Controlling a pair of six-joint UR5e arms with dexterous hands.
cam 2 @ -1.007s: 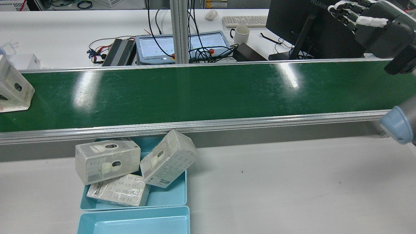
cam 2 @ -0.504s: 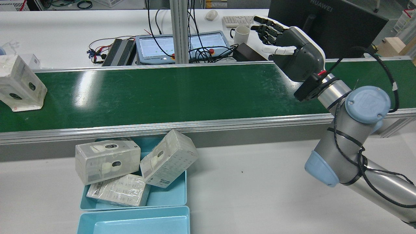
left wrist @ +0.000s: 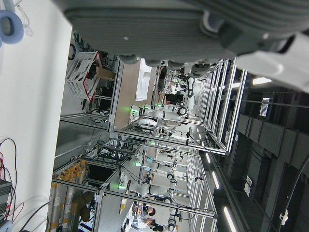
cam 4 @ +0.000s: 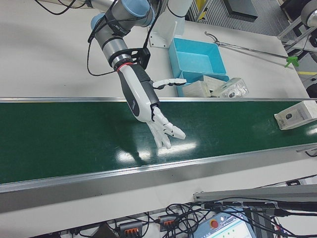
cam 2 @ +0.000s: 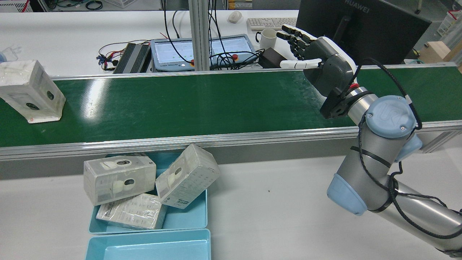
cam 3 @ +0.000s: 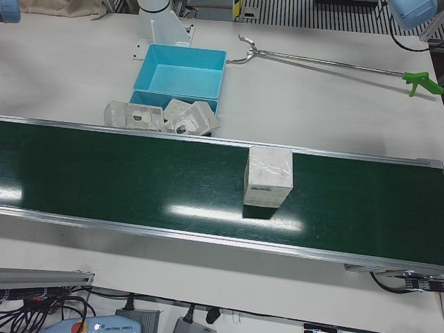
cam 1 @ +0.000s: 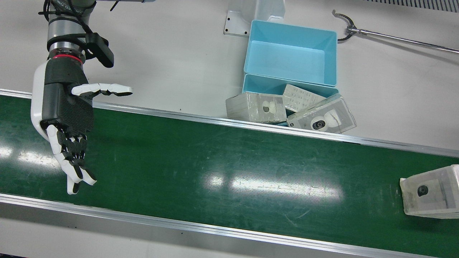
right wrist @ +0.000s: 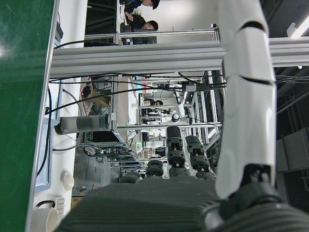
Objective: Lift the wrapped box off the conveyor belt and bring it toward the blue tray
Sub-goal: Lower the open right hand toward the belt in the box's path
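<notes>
We see right hand [cam 1: 66, 118] spread, empty, frame left | wrapped box [cam 1: 432, 192] on conveyor belt [cam 1: 222, 161], far right | left hand's state: cannot tell

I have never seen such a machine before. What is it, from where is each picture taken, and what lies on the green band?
It is a robot arm ending in a mechanical right hand, open and holding nothing, above a green conveyor belt. The rear view is taken from behind the robot. The front view looks almost straight down from the opposite side, and the two front corner views show the table from either side. The last two pictures come from cameras on the hands and lie sideways; the left hand shows only there, as a close blur, so I cannot tell its state.

On the belt stands one wrapped box, far from the right hand and untouched. Beside the belt are two blue trays: the near tray holds three similar boxes, the other tray is empty. A long grabber tool lies on the white table.
</notes>
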